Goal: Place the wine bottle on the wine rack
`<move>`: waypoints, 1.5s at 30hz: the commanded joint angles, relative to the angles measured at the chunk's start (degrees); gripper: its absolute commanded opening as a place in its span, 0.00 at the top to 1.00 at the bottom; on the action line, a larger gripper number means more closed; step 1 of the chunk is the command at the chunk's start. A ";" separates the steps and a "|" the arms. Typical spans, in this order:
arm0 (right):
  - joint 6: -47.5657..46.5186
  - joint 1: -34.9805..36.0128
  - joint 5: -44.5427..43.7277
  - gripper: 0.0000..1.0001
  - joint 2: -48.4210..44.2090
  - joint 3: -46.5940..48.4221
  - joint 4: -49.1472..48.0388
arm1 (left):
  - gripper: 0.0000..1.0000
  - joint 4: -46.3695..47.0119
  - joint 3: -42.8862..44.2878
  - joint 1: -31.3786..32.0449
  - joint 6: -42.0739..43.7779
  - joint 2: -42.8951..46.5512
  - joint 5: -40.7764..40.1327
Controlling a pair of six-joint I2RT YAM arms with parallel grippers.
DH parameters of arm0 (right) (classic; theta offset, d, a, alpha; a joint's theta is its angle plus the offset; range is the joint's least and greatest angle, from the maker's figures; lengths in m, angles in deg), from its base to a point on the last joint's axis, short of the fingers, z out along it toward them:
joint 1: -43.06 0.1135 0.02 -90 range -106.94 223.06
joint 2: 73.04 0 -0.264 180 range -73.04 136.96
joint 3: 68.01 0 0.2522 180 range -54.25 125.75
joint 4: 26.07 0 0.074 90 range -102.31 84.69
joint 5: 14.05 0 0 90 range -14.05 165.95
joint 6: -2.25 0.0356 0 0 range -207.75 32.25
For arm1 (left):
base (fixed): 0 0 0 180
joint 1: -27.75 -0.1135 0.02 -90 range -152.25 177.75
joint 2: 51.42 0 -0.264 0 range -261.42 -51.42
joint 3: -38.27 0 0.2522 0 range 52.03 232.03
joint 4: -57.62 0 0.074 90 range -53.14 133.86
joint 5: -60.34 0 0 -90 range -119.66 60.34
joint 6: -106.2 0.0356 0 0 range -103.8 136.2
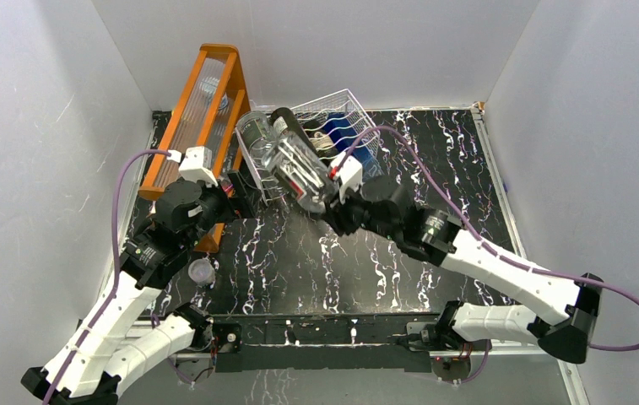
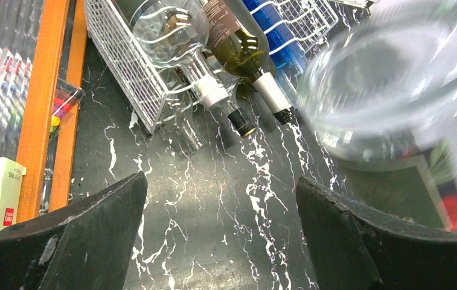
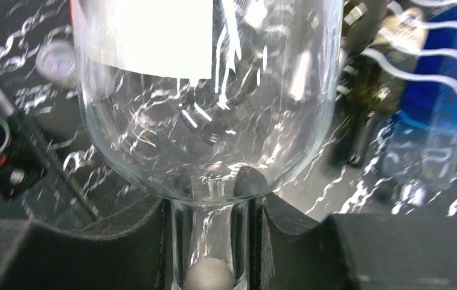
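Observation:
My right gripper is shut on the neck of a clear glass wine bottle with a white label. It holds the bottle tilted above the front of the white wire wine rack. In the right wrist view the neck stands between the fingers, and the bottle's body fills the frame. My left gripper is open above the dark marbled tabletop, just in front of the rack, with nothing between its fingers. The held bottle looms blurred to its right.
The rack holds a clear bottle, a dark green bottle and a blue one, necks pointing out. A tall orange wooden frame stands to the left of the rack. A small clear cup sits near the left arm.

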 commanded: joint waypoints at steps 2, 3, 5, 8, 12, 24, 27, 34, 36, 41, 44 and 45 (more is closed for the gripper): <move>-0.62 -10.06 2.31 1.00 4.55 12.49 -17.07 | 0.08 -0.35 -0.45 0.07 -1.28 0.26 0.23; 0.32 -12.73 4.17 1.00 5.99 13.53 -17.44 | 0.07 -0.11 -0.86 0.11 -1.59 0.34 0.84; 2.34 -18.12 8.83 1.00 9.02 15.36 -18.23 | 0.07 0.26 -1.70 0.07 -1.76 0.40 2.35; 5.46 -25.98 14.64 1.00 14.94 19.23 -18.44 | 0.07 0.18 -2.40 0.08 -1.92 0.14 4.22; 9.22 -32.00 20.43 1.00 23.18 26.07 -15.72 | 0.06 0.17 -2.57 0.12 -1.15 -0.85 8.18; 11.65 -36.99 30.45 1.00 39.87 38.67 -11.77 | 0.02 -5.75 0.16 0.12 -12.24 -4.29 -0.86; 11.83 -37.13 32.48 1.00 42.46 40.86 -11.06 | 0.02 -4.99 0.66 0.14 -6.16 -3.78 2.01; 15.05 -37.16 33.74 1.00 49.22 47.78 -7.90 | 0.02 -4.06 0.55 0.16 -1.08 -3.18 9.25; 15.50 -37.10 34.39 1.00 51.07 49.56 -6.87 | 0.02 -3.90 0.55 0.13 -0.63 -3.16 9.56; 15.44 -37.10 35.28 1.00 54.58 52.53 -4.60 | 0.02 -4.34 1.28 0.06 1.35 -3.67 10.80; 15.33 -37.02 35.88 1.00 55.77 53.15 -3.87 | 0.02 -4.37 1.22 0.07 1.52 -3.52 10.54; 15.33 -37.00 36.13 1.00 56.04 53.15 -3.85 | 0.02 -4.40 1.22 0.12 1.54 -3.51 10.54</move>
